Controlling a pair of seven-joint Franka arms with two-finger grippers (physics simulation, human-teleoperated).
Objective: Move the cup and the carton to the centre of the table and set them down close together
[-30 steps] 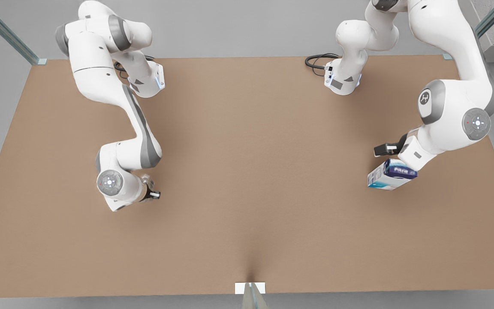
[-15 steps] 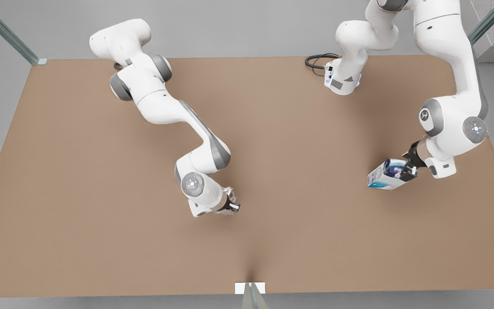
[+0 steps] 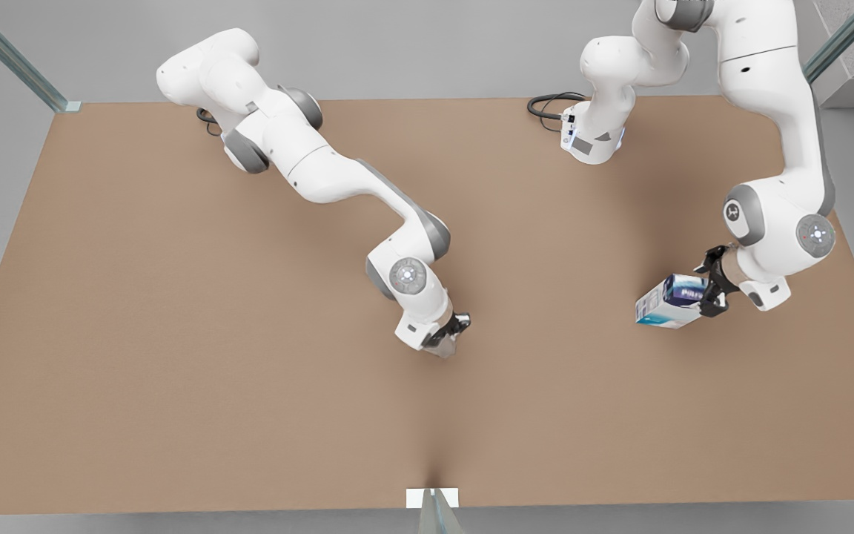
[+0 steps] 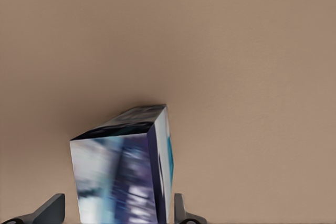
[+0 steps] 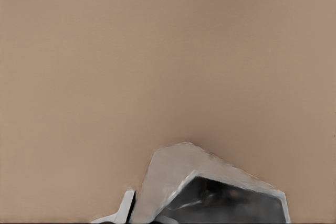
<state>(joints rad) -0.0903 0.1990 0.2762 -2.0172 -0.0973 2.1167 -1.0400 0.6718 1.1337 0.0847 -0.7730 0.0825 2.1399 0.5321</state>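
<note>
The carton (image 3: 672, 302), white with a dark blue band, lies on the tan table (image 3: 175, 334) toward the front view's right. My left gripper (image 3: 712, 291) is at its right end. In the left wrist view the carton (image 4: 123, 177) stands between the fingers of the left gripper (image 4: 116, 199), which is open, with a gap on one side. Near the table's middle my right gripper (image 3: 451, 335) is shut on the cup (image 3: 443, 348), low over the table. In the right wrist view the grey-white faceted cup (image 5: 210, 182) shows beside one finger (image 5: 126, 205).
Both arm bases stand at the table's far edge, with a black cable (image 3: 549, 107) coiled by the base on the front view's right. A white bracket (image 3: 432, 497) sits at the middle of the near edge. Glass posts stand at the far corners.
My right arm has swung from the front view's left to the table's middle, carrying the cup. My left gripper has turned and come down around the carton's end; the carton has not moved.
</note>
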